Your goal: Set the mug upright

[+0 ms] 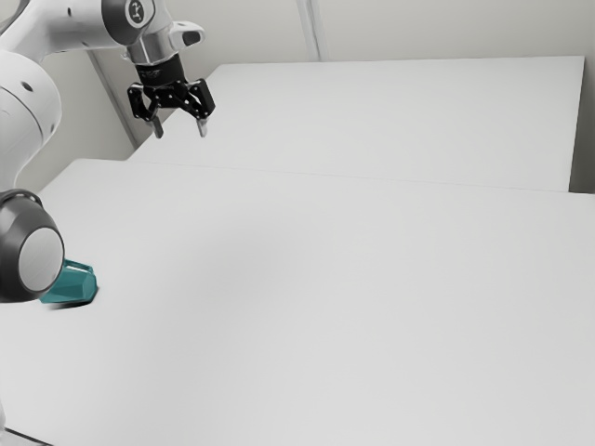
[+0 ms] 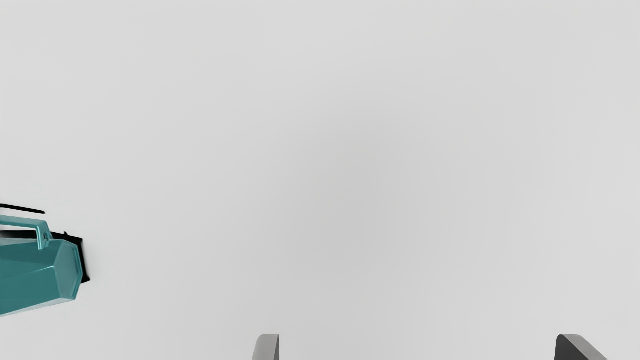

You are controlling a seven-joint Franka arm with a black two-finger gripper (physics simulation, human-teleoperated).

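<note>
The mug (image 1: pixel 72 286) lies on its side on the table (image 1: pixel 325 307), partly behind the arm (image 1: pixel 41 259) in the exterior view. Its handle (image 2: pixel 25 222) sits along its side; its inside is hidden, so I can't tell what it holds. The gripper (image 1: pixel 180 132) is spread wide, holding nothing, raised above the table and well apart from the mug. The tabletop stretches from the mug toward the exterior view's right.

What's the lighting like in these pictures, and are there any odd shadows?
Exterior view: soft, even light, a thin dark shadow under the teal mug; wrist view: hard-edged black shadow beside the mug and its handle, plus a faint grey smudge on the pale table.
</note>
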